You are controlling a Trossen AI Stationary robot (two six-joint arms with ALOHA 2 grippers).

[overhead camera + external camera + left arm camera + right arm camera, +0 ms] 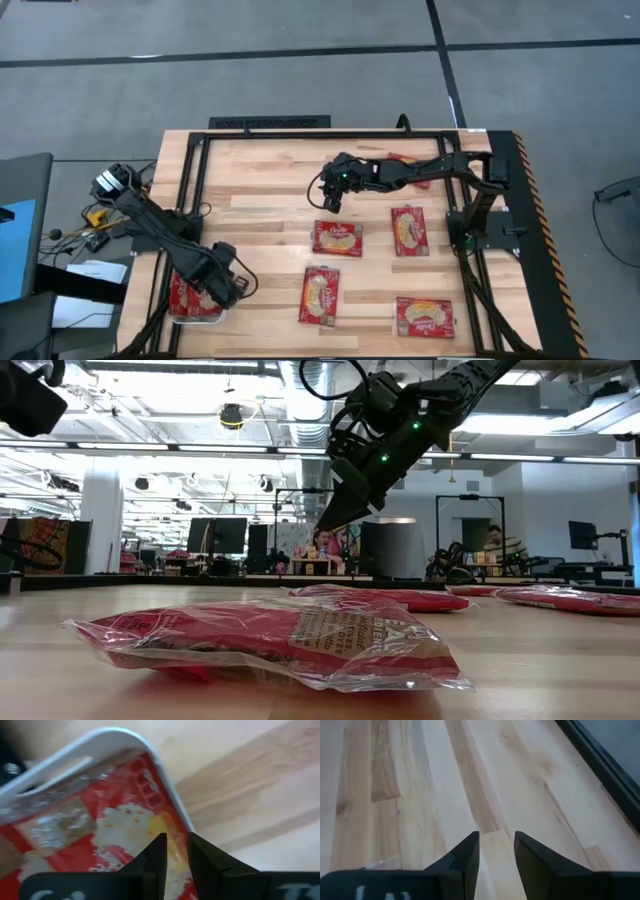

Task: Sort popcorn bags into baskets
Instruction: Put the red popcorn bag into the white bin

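While left pincer (174, 851) hangs with a narrow gap, gripping nothing, over white shallow plastic tray (107, 734): sorting barely begun.
Right pincer (329, 199) part-open, empty, above wooden bench (270, 195); flat red popcorn packets (337, 238) mostly outside tray, some inside.
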